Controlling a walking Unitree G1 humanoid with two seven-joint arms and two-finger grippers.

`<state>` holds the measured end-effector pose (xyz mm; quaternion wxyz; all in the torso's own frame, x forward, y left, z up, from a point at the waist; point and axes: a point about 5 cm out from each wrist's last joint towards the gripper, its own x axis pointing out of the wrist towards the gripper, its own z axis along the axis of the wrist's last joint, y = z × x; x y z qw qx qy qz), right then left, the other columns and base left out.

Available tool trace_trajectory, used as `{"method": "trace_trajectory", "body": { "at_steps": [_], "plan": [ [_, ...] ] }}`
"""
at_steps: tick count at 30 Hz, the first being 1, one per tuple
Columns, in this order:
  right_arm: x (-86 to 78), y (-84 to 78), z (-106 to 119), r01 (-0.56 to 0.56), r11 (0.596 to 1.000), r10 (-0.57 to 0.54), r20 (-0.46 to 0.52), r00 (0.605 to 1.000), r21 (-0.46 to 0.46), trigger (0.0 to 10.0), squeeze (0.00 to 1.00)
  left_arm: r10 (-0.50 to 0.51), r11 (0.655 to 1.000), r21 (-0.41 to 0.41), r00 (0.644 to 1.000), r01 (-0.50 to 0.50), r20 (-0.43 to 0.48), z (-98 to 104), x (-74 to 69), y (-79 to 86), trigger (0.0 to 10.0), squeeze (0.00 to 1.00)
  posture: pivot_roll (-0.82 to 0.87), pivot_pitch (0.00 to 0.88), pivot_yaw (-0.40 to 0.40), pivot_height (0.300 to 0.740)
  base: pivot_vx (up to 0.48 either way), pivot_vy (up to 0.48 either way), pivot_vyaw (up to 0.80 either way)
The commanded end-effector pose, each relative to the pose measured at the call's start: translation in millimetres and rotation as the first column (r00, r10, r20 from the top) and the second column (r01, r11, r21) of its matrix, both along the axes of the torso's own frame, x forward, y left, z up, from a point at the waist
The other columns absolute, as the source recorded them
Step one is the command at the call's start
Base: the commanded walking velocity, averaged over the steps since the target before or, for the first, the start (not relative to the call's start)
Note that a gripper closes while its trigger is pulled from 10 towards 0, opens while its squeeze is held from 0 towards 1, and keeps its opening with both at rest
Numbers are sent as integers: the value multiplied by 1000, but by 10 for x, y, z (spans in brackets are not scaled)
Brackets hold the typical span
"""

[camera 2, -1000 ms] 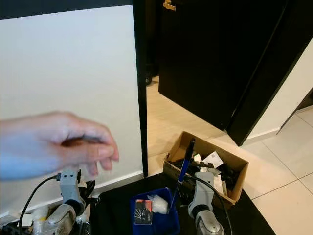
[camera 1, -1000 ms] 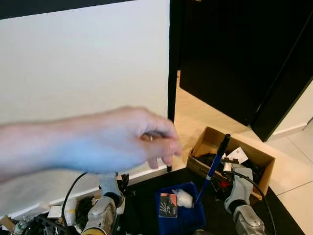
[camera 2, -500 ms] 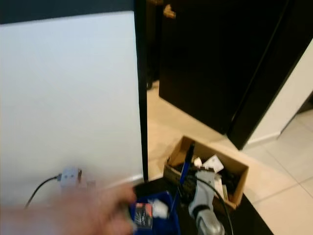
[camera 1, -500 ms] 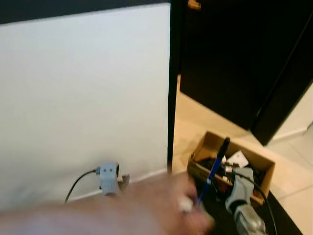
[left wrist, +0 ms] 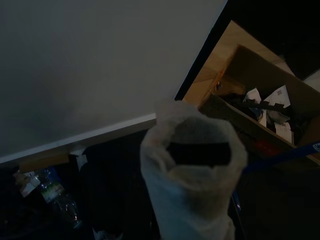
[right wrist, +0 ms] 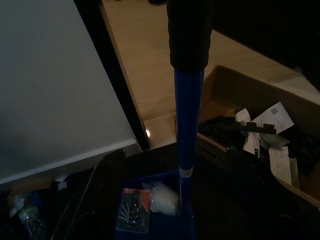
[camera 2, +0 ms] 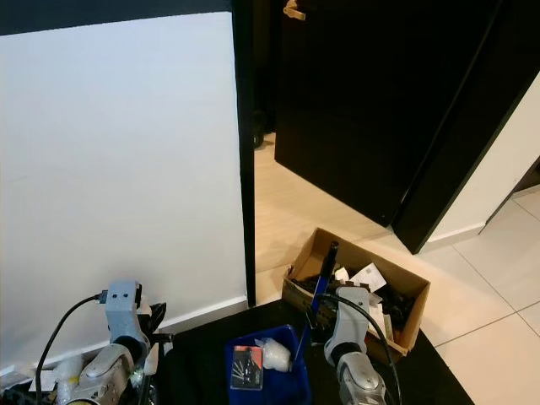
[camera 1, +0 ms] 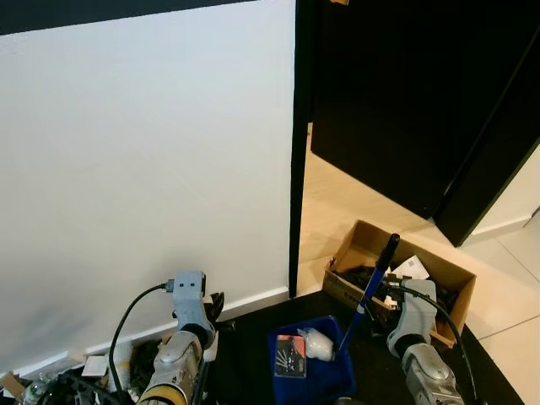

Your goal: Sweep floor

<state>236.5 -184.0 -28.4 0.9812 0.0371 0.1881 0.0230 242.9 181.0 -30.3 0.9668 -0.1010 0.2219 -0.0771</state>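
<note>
cardboard box (camera 1: 396, 274) beside doorway, floor beyond open

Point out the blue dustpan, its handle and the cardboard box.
blue dustpan (camera 1: 325, 384), left eye view, bare floor of the pan.
handle (right wrist: 189, 115), right wrist view, blue shaft below the black grip.
cardboard box (camera 2: 333, 245), right eye view, far wall.

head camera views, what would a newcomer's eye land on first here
Probably the blue dustpan on the dark floor before the robot, holding a white wad and a small card, its blue handle slanting up beside the right gripper. Next, the open cardboard box of clutter at the doorway, against the big white wall.
</note>
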Motion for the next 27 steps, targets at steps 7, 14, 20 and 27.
{"method": "trace_trajectory", "body": {
  "at_steps": [7, 14, 20, 27],
  "plan": [
    [-18, -4, -13, -3, 1000, 3, -7, 1000, -2, 10000, 0, -10, 1000, -2, 1000, 10, 19, 30, 32, -15, 10000, 0, -1, 48, 11, 740, 0, 0, 0],
    [-22, -5, -12, -4, 1000, 4, -6, 1000, 0, 10000, 0, -8, 1000, -3, 1000, 8, 21, 30, 28, -12, 10000, 0, 3, 52, 10, 740, 0, 0, 0],
    [-27, -15, -12, -7, 1000, 7, -6, 1000, 1, 10000, 0, -6, 1000, -6, 1000, 6, 26, 32, 27, -20, 10000, 0, 3, 62, 10, 740, 0, 0, 0],
    [-33, -19, -16, -4, 1000, 4, -8, 1000, 1, 10000, 0, -11, 1000, -6, 1000, 11, 22, 26, 21, -26, 10000, 0, 1, 60, 11, 740, 0, 0, 0]
  ]
}}
